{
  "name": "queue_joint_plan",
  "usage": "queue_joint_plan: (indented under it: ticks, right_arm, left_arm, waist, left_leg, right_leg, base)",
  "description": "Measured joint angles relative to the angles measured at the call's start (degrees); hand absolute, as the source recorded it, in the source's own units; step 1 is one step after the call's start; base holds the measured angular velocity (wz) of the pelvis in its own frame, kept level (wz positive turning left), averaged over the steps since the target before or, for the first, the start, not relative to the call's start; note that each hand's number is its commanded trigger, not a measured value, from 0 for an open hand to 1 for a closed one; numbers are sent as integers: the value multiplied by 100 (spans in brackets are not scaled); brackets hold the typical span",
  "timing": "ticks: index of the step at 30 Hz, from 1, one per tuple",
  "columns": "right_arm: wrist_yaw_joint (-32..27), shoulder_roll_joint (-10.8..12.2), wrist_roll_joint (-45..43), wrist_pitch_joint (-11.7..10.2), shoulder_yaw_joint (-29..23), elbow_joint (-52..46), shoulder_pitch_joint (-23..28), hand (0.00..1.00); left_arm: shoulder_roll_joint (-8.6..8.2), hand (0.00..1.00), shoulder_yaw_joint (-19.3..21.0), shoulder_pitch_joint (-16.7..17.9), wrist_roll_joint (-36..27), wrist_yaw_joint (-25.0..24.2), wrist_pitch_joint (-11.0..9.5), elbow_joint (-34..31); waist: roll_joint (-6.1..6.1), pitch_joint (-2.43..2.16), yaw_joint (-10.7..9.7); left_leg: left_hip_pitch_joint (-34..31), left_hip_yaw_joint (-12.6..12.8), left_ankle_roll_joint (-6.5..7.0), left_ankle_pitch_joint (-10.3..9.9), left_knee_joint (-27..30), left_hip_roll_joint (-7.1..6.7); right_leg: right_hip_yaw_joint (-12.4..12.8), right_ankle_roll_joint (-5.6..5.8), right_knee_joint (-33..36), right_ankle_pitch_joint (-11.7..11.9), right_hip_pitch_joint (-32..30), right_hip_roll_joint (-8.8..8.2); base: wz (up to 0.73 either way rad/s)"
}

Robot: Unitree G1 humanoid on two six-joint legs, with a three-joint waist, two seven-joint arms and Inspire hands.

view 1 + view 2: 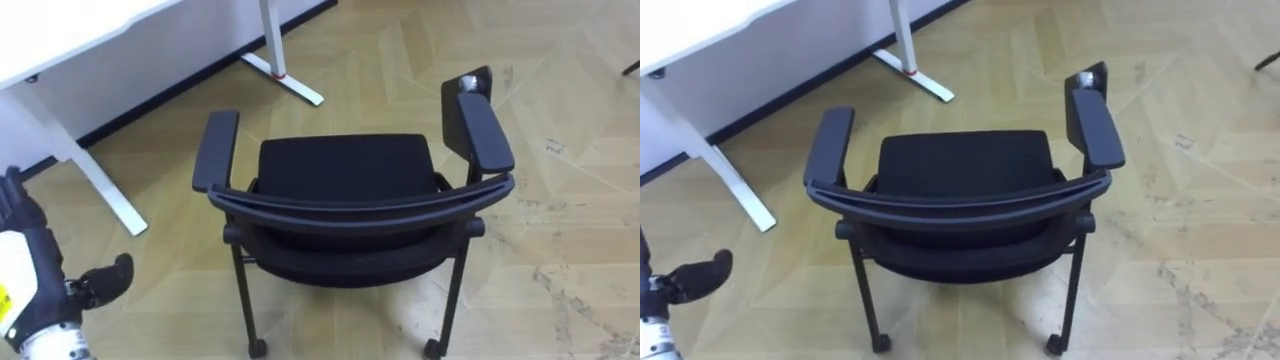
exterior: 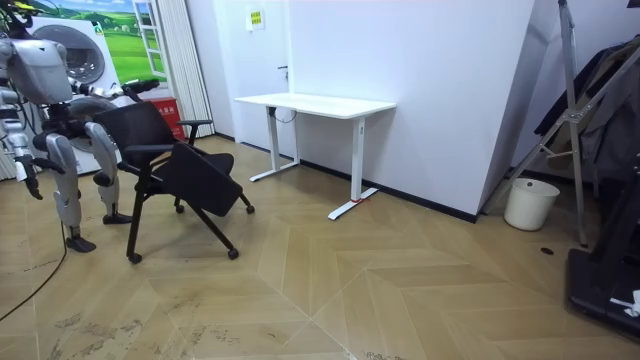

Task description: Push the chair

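The black chair [image 1: 345,195] stands on the wood floor [image 1: 570,230] in the middle of the eye views. Its curved backrest is towards the lower edge, its seat faces the top, and a padded armrest runs along each side. Its thin dark legs end in small casters near the bottom edge. In the room view it is left of centre, and its seat panel slopes down towards the room view's right. The left hand [image 1: 103,280] shows in the lower left of the eye views, beside the chair's back and apart from it. Its dark fingers are loosely extended and hold nothing. The robot stands just behind the chair at the left edge of the room view. There the right hand [image 2: 31,187] hangs low by its side, too small to tell how its fingers are set. A white desk [image 1: 75,30] fills the upper left of the eye views. One of its feet, marked with red, reaches towards the top centre, well apart from the chair. In the room view the desk stands against a white wall [image 2: 440,90], and a white bin [image 2: 530,204] sits on the floor at the right.
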Motion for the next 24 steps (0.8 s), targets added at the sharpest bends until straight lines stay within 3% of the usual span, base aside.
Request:
queue_joint_plan:
  ticks: [4, 12, 17, 24]
  right_arm:
    - [102, 1, 25, 10, 20, -5, -44, 0]
    - [225, 31, -40, 40, 20, -18, -259, 0]
    - [280, 49, -40, 49, 82, -5, -326, 0]
    - [293, 45, -30, 122, 79, 8, -325, 0]
  left_arm:
    - [112, 0, -447, -12, 168, -13, 8, -373]
    - [203, 0, -1028, 9, 581, -206, 59, -247]
    - [552, 0, -1507, 120, 1465, -238, 71, -28]
    - [596, 0, -1543, 193, 1795, -242, 228, -12]
  waist:
    - [-2, -5, -9]
    - [-2, 2, -158]
    - [-11, 2, -204]
    - [-41, -21, -295]
  left_leg:
    - [90, 94, 1, 0, -29, 0]
    - [80, 108, 16, 10, -27, 1]
    - [82, 112, 16, 10, -37, 1]
    - [89, 131, 17, 11, -90, -1]
  right_leg:
    - [76, 1, 6, 1, 26, -11]
    - [128, 2, 8, 1, 1, -13]
    - [154, 3, 8, 2, -17, -13]
    - [178, 3, 8, 2, -55, -13]
  base:
    - [-14]
    - [-2]
    - [0]
    - [-2]
